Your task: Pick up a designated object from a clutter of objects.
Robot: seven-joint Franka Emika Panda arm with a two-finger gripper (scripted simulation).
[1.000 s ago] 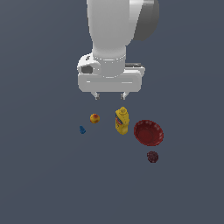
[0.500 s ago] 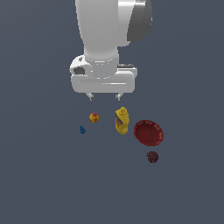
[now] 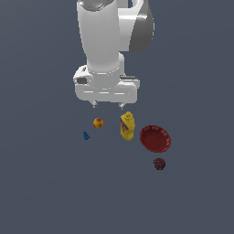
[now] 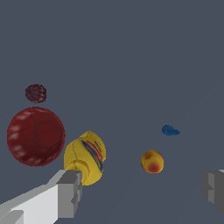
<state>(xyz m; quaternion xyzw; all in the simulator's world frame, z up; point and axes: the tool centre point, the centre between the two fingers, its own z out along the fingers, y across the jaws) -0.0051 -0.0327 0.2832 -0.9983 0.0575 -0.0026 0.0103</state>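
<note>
Though apart, orange ball [image 4: 152, 161] (below hand [image 4: 142, 192])

Bare simulator scene: featureless slate-grey ground [image 3: 41, 183], flat-shaded objects, no walls or furniture.

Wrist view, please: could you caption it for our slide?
Open end effector above the orange fruit, beside a yellow bottle and red bowl.

Surface [image 3: 45, 192]: plain dark grey-blue, no edges seen.
Laid on it: orange ball [image 3: 98, 123], blue piece [image 3: 85, 135], yellow bottle [image 3: 127, 126], red bowl [image 3: 155, 138], maroon ball [image 3: 159, 163].
</note>
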